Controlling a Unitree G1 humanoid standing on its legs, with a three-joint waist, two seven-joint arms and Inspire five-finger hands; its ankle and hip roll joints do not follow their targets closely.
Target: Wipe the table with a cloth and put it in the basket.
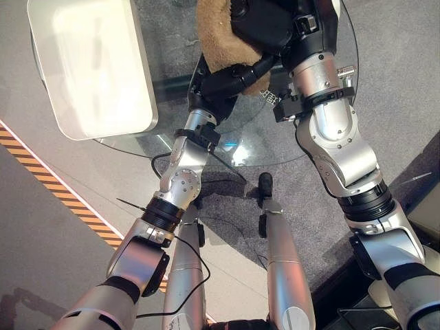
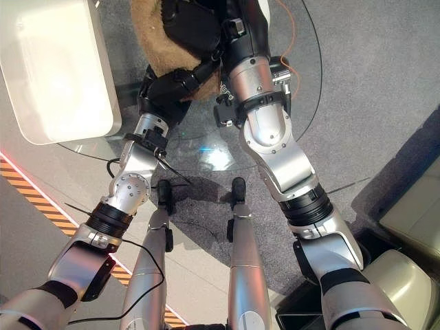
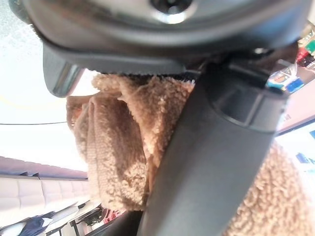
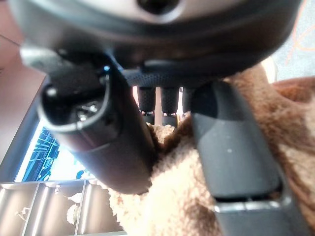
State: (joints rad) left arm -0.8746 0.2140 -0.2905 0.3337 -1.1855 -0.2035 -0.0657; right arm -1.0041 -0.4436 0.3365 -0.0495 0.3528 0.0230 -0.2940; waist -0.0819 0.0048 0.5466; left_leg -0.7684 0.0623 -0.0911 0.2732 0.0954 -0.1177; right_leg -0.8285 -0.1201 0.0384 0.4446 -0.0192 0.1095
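A brown fluffy cloth [image 1: 218,34] is bunched over the near part of the round glass table [image 1: 242,146]. My left hand [image 1: 221,81] reaches it from below, its thumb [image 3: 211,162] pressed across the pile and pinching it. Over the cloth [image 4: 167,196] lies my right hand [image 1: 269,26], fingers [image 4: 165,101] curled down into it and thumb [image 4: 236,162] against it. A white rectangular basket [image 1: 146,89] stands on the table to the left of both hands, well apart from the cloth [image 2: 148,41].
The glass table's near edge [image 2: 206,159] curves just in front of my arms. Grey carpet lies under it. An orange and black striped line [image 1: 41,175] runs across the floor at the left. Pale cushioned furniture [image 2: 412,206] stands at the right.
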